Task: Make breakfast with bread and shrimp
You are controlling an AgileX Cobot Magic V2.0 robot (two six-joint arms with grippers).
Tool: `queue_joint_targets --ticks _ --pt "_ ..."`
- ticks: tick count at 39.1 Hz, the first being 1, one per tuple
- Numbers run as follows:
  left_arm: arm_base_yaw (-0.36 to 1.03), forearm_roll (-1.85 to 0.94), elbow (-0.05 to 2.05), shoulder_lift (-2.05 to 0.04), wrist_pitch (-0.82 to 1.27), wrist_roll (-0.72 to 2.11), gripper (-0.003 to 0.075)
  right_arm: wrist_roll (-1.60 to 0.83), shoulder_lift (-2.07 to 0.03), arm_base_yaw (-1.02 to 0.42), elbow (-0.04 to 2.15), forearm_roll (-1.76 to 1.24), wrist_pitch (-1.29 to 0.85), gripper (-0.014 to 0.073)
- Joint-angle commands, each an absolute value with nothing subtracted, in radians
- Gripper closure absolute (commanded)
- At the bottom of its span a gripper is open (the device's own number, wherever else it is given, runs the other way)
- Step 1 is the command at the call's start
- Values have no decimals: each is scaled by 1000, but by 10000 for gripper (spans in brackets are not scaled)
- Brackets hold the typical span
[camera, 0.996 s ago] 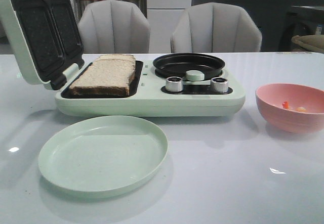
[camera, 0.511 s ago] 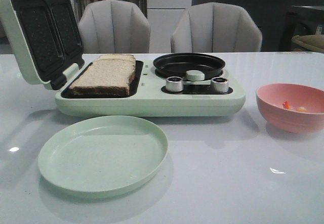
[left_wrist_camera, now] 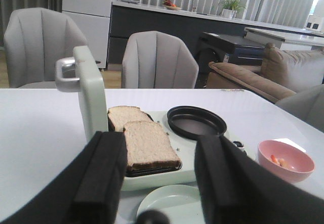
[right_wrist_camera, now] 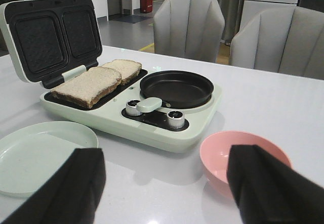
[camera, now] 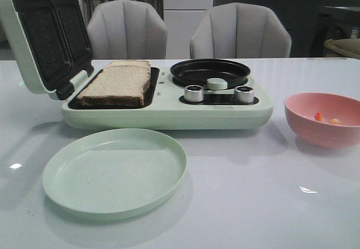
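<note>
A: What is the biggest thing on the white tabletop [camera: 264,204]?

B: The pale green breakfast maker [camera: 169,111]. Its lid [camera: 42,38] stands open, showing two dark grill plates. It sits out ahead of both claws, apart from them.

A: And the bread [camera: 115,83]?

B: Two squarish slices, pale tan with dark brown crusts, lie flat on the lower grill plate. They overlap slightly, one behind the other. From the left claw [left_wrist_camera: 159,176] they show straight ahead through the gap between its fingers, touched by neither finger.

A: What else is on the appliance?

B: A round black pan [camera: 210,72] beside the bread, and in front of it two metal knobs [camera: 193,93] with a pale green knob [camera: 216,83] between them.

A: Nearer the claws?

B: An empty pale green plate [camera: 115,173] lies just below the left claw. A pink bowl [right_wrist_camera: 243,158] sits just ahead of the right claw [right_wrist_camera: 162,183], closer to its outer finger.

A: The shrimp [camera: 325,118]?

B: A few tiny orange-pink and pale bits in the bottom of that bowl. Their shape is too small to make out.

A: How do the claws stand?

B: The left is partly open and the right spread wide, with nothing between the black fingers [left_wrist_camera: 101,178]. Each hangs above the tabletop, clear of everything.
</note>
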State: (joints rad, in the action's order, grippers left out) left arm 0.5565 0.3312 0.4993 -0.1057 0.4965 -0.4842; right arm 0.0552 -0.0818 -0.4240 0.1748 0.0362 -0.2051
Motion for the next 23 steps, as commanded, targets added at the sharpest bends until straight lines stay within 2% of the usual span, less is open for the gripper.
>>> queue_joint_targets --ticks 1,15,23 --pt "564 327 590 -233 402 -487 335 48 -95 -419 202 38 -115 -6" --pt "560 384 858 -633 348 -529 335 48 -95 -419 202 38 -113 -6" --pt "476 380 970 -781 348 -548 335 48 -95 -419 202 38 -113 -6"
